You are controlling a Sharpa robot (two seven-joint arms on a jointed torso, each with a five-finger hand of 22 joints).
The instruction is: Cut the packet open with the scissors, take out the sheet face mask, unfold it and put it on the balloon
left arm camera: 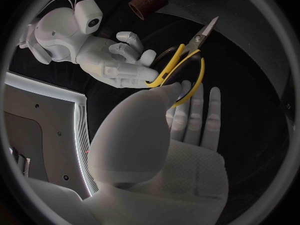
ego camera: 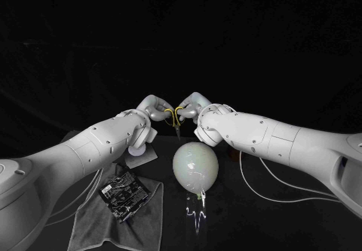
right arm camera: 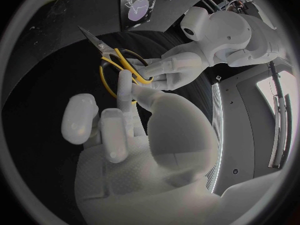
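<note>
Both hands meet above the table's far middle, holding yellow-handled scissors (ego camera: 176,116) between them, blades hanging down. My left hand (ego camera: 155,107) holds one handle loop (left arm camera: 187,80), and my right hand (ego camera: 193,105) has fingers on the other handle (right arm camera: 119,67). The steel blades (left arm camera: 206,31) look nearly closed. A pale oval balloon (ego camera: 196,164) lies on the table just below the scissors. The black printed mask packet (ego camera: 124,193) rests on a grey towel at the left front, away from both hands.
The grey towel (ego camera: 113,222) lies on the table at the front left. White cables (ego camera: 264,191) loop across the table on the right of the balloon. A small pale round object (ego camera: 138,150) lies under my left wrist.
</note>
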